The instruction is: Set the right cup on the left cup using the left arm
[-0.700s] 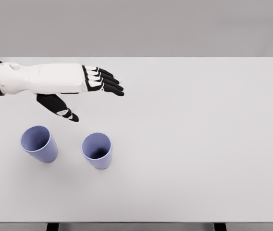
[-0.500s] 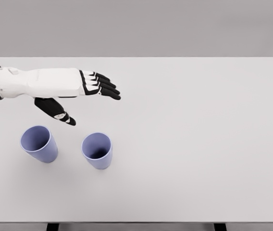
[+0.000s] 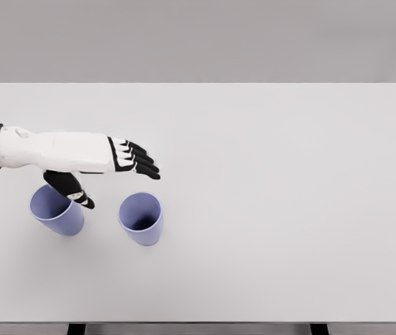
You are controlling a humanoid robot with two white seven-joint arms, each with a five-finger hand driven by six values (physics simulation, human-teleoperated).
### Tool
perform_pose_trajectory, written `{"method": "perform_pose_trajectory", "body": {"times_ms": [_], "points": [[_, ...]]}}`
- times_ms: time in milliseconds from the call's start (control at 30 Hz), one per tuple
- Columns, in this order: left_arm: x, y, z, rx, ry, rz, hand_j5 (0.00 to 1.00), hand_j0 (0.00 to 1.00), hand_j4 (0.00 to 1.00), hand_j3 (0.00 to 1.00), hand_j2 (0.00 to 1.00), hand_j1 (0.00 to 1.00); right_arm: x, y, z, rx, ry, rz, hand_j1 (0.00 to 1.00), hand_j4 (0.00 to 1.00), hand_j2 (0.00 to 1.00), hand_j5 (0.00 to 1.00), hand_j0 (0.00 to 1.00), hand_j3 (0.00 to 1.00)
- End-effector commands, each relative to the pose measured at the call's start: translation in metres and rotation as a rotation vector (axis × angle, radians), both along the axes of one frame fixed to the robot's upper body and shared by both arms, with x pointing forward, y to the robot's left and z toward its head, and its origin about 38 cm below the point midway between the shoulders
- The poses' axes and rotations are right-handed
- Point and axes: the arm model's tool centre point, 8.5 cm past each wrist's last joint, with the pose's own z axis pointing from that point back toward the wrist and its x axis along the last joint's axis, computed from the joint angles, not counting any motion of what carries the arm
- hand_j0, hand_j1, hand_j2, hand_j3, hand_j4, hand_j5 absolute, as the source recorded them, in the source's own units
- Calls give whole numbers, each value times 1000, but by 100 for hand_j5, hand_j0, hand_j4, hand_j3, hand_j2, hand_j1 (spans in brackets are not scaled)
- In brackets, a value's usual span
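While the right cup (image 3: 141, 218) sits upright on the table (image 3: 275, 202), nothing is touching it. It's a lavender-blue tumbler with its open mouth facing up, a bit left of the table's middle and toward the near edge. The left cup (image 3: 56, 209) is the same kind, same colour, also upright, standing beside it with a clear gap between the two, so they're near each other but not touching.

The left hand (image 3: 107, 164) hangs just behind the cups, coming in from the left edge on a white forearm. Its four black-tipped fingers (image 3: 142, 160) are stretched out flat and pointing right, ending just behind the right cup's rim and roughly in line with its right side. The thumb (image 3: 72, 190) drops down separately, and in this view it overlaps the back rim of the left cup; can't really tell if it's actually touching or just passing above it. So the hand is loose and spread, holding nothing.

Everything else is just the plain white tabletop stretching off to the right, with a grey wall (image 3: 198, 38) behind it. At the bottom edge two dark table legs (image 3: 77, 329) poke out.
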Motion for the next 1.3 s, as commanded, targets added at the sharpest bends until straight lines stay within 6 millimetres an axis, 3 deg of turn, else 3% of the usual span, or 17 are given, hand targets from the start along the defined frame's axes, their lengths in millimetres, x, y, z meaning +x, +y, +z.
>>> {"method": "perform_pose_trajectory", "body": {"times_ms": [0, 600, 1267], "points": [[-2, -4, -5, 46, 16, -30, 100, 100, 100, 100, 100, 100, 0, 0, 0, 1, 0, 1, 100, 100, 100, 100, 100, 100], [-2, -30, -13, 2, 37, -87, 100, 100, 100, 100, 100, 100, 0, 0, 0, 1, 0, 2, 100, 100, 100, 100, 100, 100], [-6, -27, -23, -6, 66, -78, 100, 100, 100, 100, 100, 100, 0, 0, 0, 1, 0, 1, 100, 100, 100, 100, 100, 100]]}}
